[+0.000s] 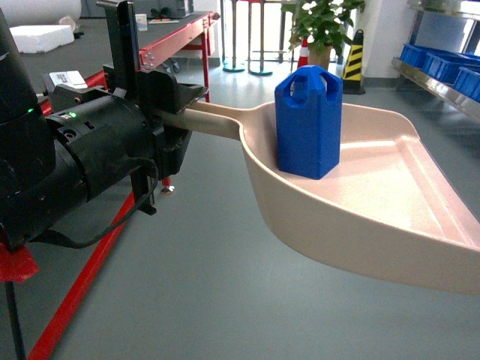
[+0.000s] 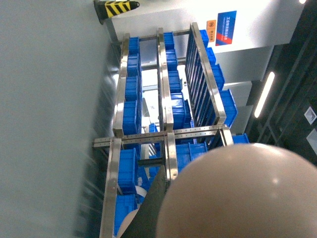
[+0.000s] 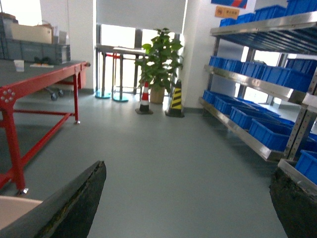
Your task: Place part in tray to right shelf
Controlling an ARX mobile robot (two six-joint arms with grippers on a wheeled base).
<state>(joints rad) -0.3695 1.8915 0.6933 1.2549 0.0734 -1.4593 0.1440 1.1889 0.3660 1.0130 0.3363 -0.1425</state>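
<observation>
My left claw [image 1: 174, 120] clamps the tray [image 1: 390, 202] handle; the part [image 1: 308, 124] stands upright, unsecured, inside. Right claw [image 3: 188, 198] gapes empty. Any tilt toward the shelf [image 1: 442, 75] at two o'clock may topple it.

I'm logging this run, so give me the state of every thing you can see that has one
part: upright, standing in the tray
tray: held level above the floor by its handle
left gripper: shut on the tray's handle
right gripper: open, empty
right shelf: loaded with blue crates
</observation>
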